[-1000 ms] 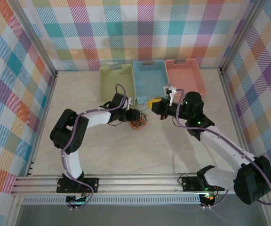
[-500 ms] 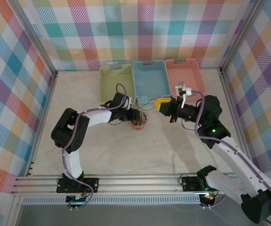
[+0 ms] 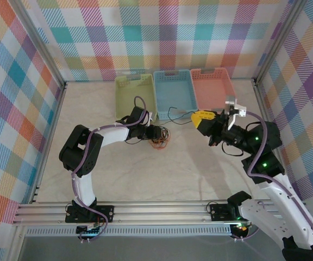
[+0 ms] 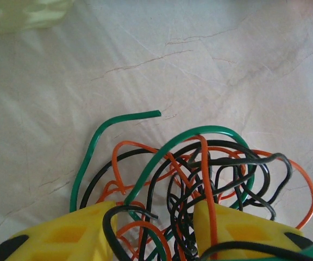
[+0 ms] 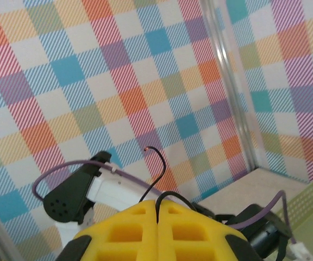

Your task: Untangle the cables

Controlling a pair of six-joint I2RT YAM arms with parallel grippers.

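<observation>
My right gripper (image 5: 157, 204) is clenching a black cable (image 5: 164, 166). My left gripper (image 4: 152, 209) is straddling the cables (image 4: 200, 168) midway between the bench's (image 3: 118, 174) near and far edges, though whether it is squeezing them I cannot tell.

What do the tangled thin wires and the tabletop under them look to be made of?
Tangle of thin orange, black and green wires: smooth, slightly glossy plastic-looking insulation holding springy loops; core unseen. Cream tabletop: matte, with thin dark marble-like veins; stone or printed laminate, cannot tell.
</observation>
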